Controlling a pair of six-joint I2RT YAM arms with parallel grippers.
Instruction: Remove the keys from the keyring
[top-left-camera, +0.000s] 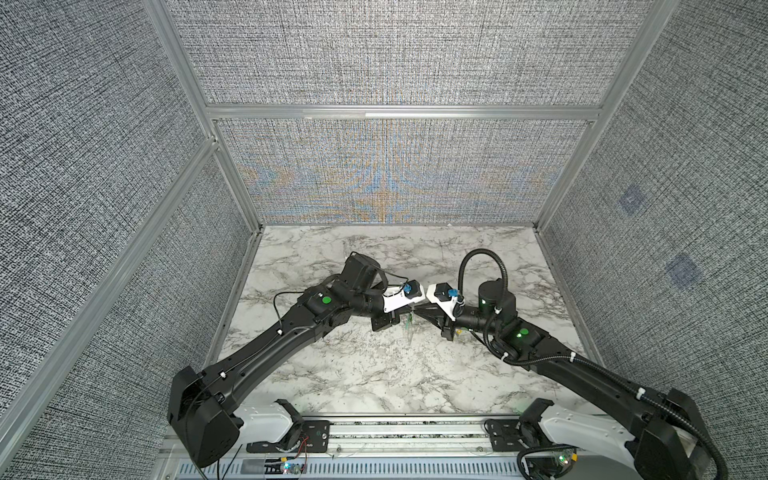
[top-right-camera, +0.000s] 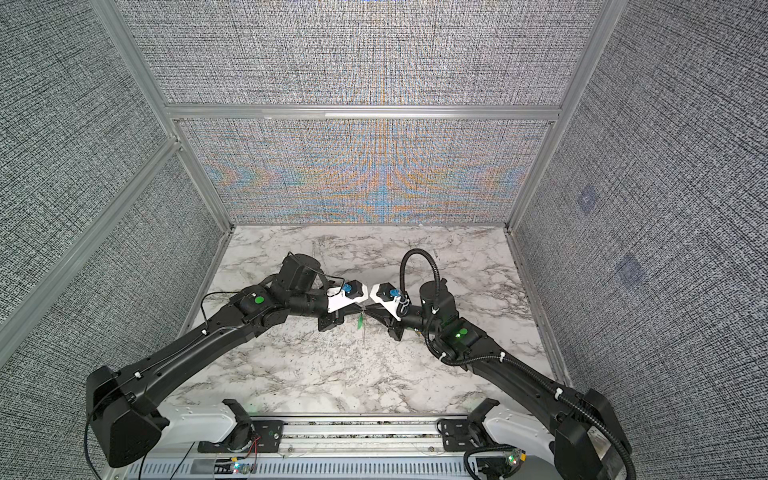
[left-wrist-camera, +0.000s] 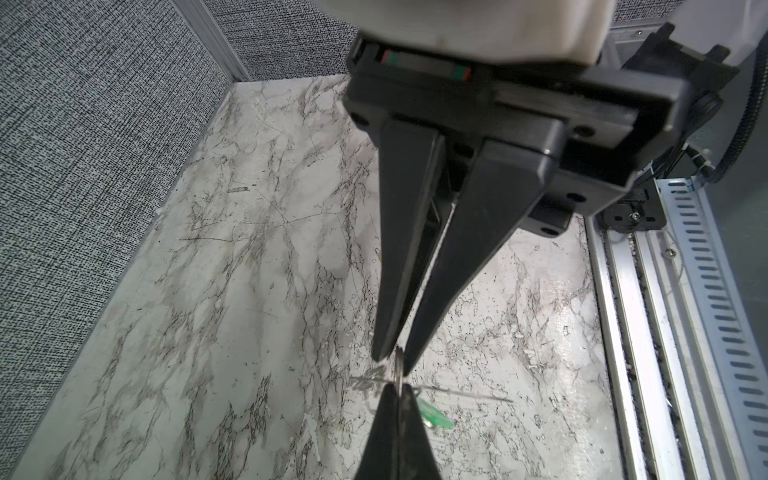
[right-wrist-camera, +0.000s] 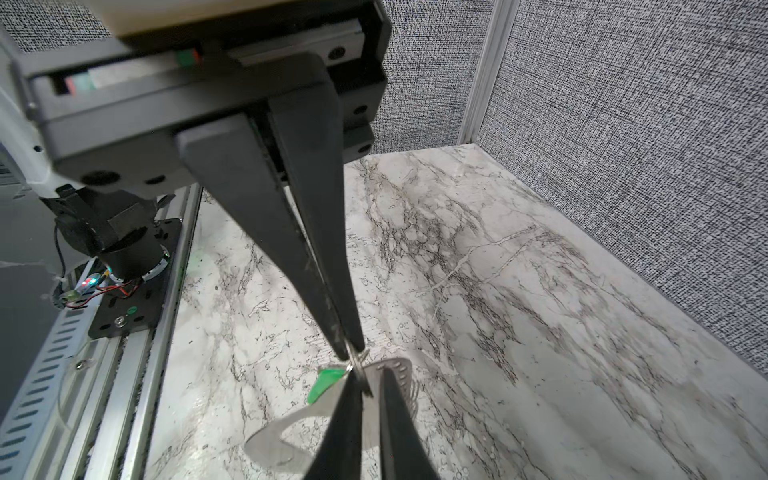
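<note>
Nearest the lens in the left wrist view, the left end effector (left-wrist-camera: 392, 362) has its two black wedge fingers pressed together and clamped on the keyring (left-wrist-camera: 399, 374). The keyring shows there edge-on, as a thin bright line running from those tips into the tips of the right end effector (left-wrist-camera: 397, 388) opposite. From the right wrist view the keys read as thin flat pieces, grey rather than black in this light. They hang from the ring, with a row of fine notches along one curved edge, and a smooth, blurred curve beside the near fingers. The right end effector (right-wrist-camera: 352, 356) has its tips slightly apart at the upper end of the keys, where the small wire keyring (right-wrist-camera: 360, 368) sits; whether it pinches that ring or a key cannot be told. The green-tagged key (right-wrist-camera: 326, 386) hangs there, with a translucent oblong tag. In both top views the two end effectors meet over the middle of the marble counter (top-left-camera: 374, 374), holding the keyring clear of it, with the green tag dangling below.
</note>
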